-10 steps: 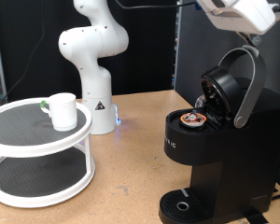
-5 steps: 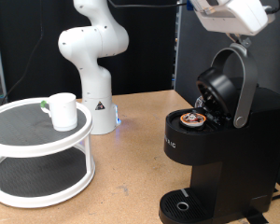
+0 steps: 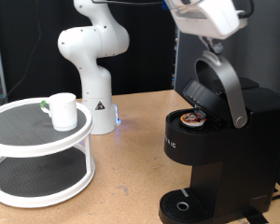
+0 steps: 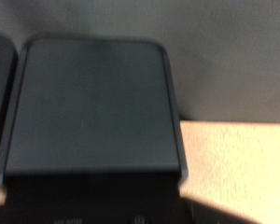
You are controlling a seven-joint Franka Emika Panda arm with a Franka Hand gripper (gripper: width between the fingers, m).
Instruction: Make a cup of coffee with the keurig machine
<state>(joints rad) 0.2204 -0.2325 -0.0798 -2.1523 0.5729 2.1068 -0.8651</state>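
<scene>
**Keurig lid half-raised, pod seated, gripper on the handle**

Keurig machine (image 3: 215,154) fills the exterior view's right, closest to the camera, with its round drip tray (image 3: 183,204) bare at the bottom edge. Its lid (image 3: 207,93) is tilted open, the silver-grey handle band (image 3: 229,89) arching up, and a pod (image 3: 192,119) with a brown-patterned top sits in the open chamber.

Your gripper (image 3: 210,37) is at the top of that handle band, white hand (image 3: 207,14) just above it; from these views I cannot tell whether the fingers are spread or pressed together, since the hand body hides them. The wrist view shows only a blurred dark slab of the machine (image 4: 93,107) with a strip of wooden tabletop (image 4: 238,154) beside it (no fingertips visible there).

To do this step well, I judge you should follow the arc of the handle's hinge rather than push straight down or up; a straight line would likely load the hinge or slide the fingers off the smooth band. Keep the contact near the band's crest and move slowly, watching that the pod stays level in its seat.

Further off, towards the exterior view's left, the cup (image 3: 63,110) stands upright on the top tier of a white two-tier round stand (image 3: 37,168), well apart from the machine, so nothing is under the spout.

The surface is a plain wooden table (image 3: 131,149). Behind it stands the arm's white base (image 3: 93,65), with dark panels and shelving beyond.
</scene>
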